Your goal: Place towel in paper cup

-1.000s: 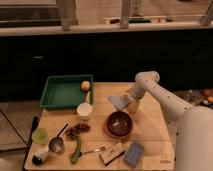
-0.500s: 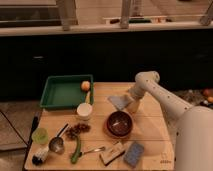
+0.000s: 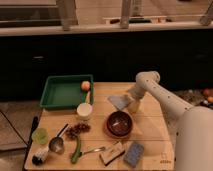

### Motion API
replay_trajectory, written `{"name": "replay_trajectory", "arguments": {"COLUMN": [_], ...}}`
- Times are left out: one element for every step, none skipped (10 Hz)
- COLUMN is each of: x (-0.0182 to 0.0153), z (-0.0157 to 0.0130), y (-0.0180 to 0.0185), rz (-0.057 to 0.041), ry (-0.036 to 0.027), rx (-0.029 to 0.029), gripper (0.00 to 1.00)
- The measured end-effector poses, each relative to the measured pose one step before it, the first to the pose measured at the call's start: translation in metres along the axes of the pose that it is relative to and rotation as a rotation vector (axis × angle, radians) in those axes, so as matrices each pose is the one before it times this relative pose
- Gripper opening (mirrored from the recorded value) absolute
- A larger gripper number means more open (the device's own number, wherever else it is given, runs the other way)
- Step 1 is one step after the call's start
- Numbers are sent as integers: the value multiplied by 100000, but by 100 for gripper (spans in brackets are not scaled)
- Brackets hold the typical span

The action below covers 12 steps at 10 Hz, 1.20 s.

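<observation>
The towel [image 3: 119, 101] is a flat grey-blue cloth lying on the wooden table just behind the brown bowl [image 3: 120, 123]. My gripper [image 3: 131, 103] is at the towel's right edge, low over the table, at the end of the white arm [image 3: 165, 100] coming in from the right. The paper cup [image 3: 84, 110] is a short white cup standing upright left of the towel, in front of the green tray [image 3: 62, 91]. The cup looks empty.
An orange fruit [image 3: 86, 85] lies in the tray's right corner. A pale green cup [image 3: 39, 135], metal spoon [image 3: 56, 143], dark snack pile [image 3: 77, 130], green vegetable [image 3: 76, 150], fork [image 3: 92, 150], a box [image 3: 112, 153] and a blue-grey block [image 3: 133, 153] fill the table's front.
</observation>
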Motion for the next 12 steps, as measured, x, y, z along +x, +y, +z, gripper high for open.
{"name": "replay_trajectory", "arguments": {"x": [-13, 7, -13, -52, 75, -37, -275, -506, -65, -146, -268, -535], "z": [-10, -153, -7, -130, -441, -145, -15, -50, -129, -23, -22, 33], "y": [23, -4, -2, 70, 128, -7, -95, -140, -21, 75, -67, -206], "rz": [-56, -293, -60, -603, -984, -308, -761, -1335, -932, -1255, -1222, -2215], "ry": [-20, 78, -20, -115, 82, -135, -291, 188, 406, -13, -107, 19], "rx": [-39, 31, -3, -262, -355, -452, -411, -698, -209, -1065, -785, -1749], "gripper": [80, 80, 80, 80, 80, 80, 80, 79, 76, 78, 80, 80]}}
